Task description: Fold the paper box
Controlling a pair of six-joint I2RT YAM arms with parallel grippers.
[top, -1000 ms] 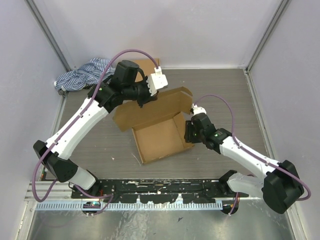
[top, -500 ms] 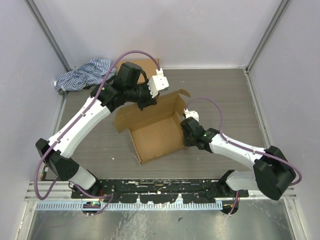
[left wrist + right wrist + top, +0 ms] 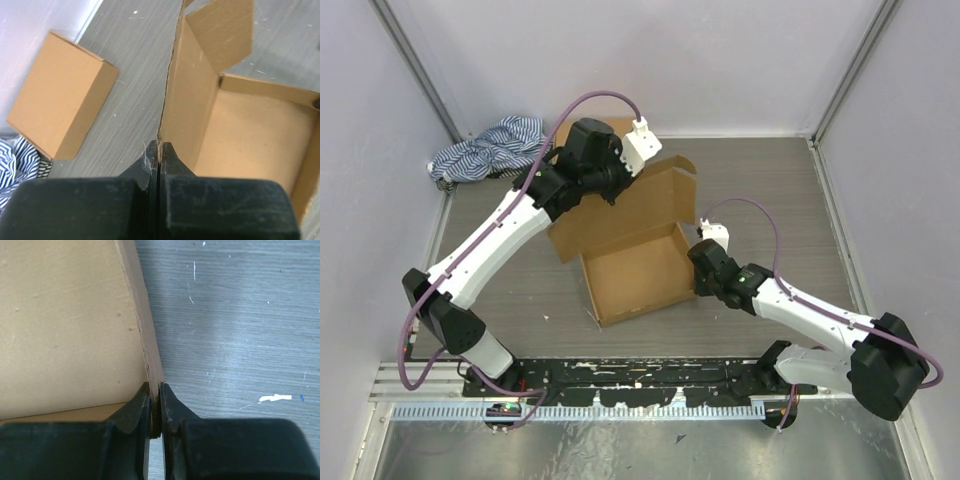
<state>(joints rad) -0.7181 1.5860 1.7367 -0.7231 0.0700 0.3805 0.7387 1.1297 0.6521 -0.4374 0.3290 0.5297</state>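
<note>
Two-handed: pinching raised lid flap point(image 3: 192, 100) in left hand point(image 3: 159, 146), likely for swinging over; clamping side wall point(image 3: 146, 335) in right hand point(image 3: 155, 388), steadying box point(image 3: 638, 275) on worktop point(image 3: 770, 190).

**Brown card on grey grain**

The box point(image 3: 640, 270) is plain kraft brown, with no print. The second box point(image 3: 60, 107) is the same brown. The table point(image 3: 770, 190) is grey with fine wood-grain streaks and a few white flecks. The cloth point(image 3: 485, 148) is striped blue and white. My left gripper point(image 3: 159, 152) and right gripper point(image 3: 155, 395) are black. My left arm point(image 3: 490, 245) and right arm point(image 3: 810, 315) are white with black joints, and their cables point(image 3: 590, 100) are purple.
</note>
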